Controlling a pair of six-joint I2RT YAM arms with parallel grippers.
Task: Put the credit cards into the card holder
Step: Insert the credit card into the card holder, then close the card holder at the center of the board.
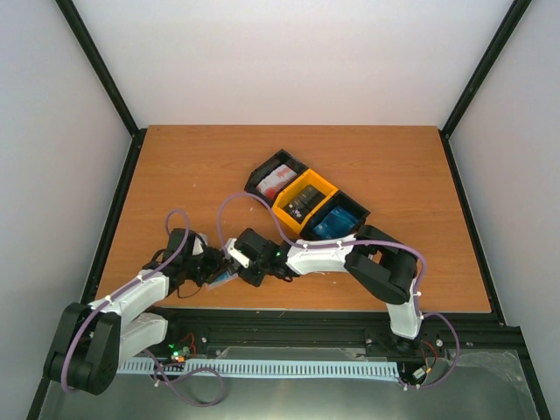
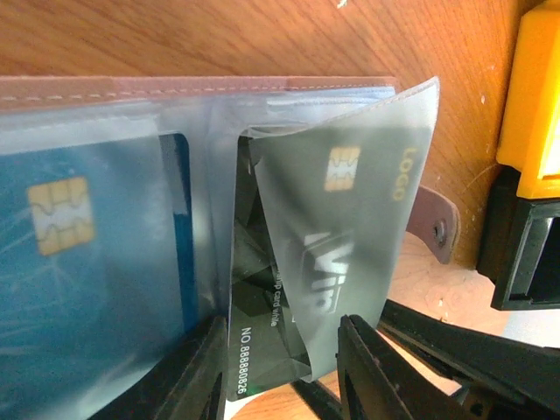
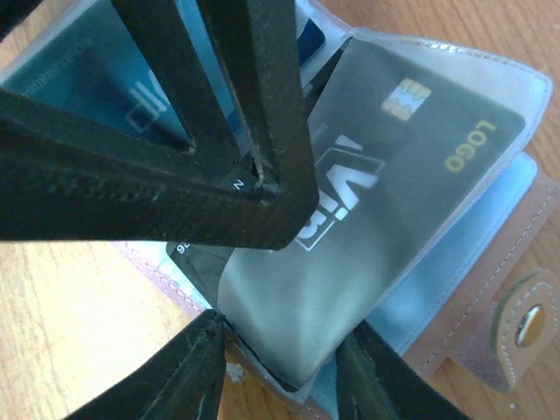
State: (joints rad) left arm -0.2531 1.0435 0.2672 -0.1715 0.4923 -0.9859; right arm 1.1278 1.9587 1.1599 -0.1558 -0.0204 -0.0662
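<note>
The card holder (image 1: 224,276) lies open near the table's front edge between both grippers, pinkish outside (image 2: 175,87) with clear pockets and a snap tab (image 3: 525,324). A blue credit card (image 2: 79,262) sits in one pocket. A dark credit card (image 2: 262,337) marked VIP is partly inside a frosted pocket (image 3: 289,324), its numbered end sticking out. My left gripper (image 2: 280,337) is part open across this card and its pocket. My right gripper (image 3: 282,337) is part open at the pocket's corner from the opposite side. A left finger (image 3: 219,201) lies over the card in the right wrist view.
Three bins stand in a diagonal row behind: a black bin (image 1: 254,182) with red-and-white cards (image 1: 276,179), a yellow bin (image 1: 282,213) with dark cards, and another black bin (image 1: 360,210) with blue cards (image 1: 337,225). The yellow bin (image 2: 534,87) is close on the left wrist's right.
</note>
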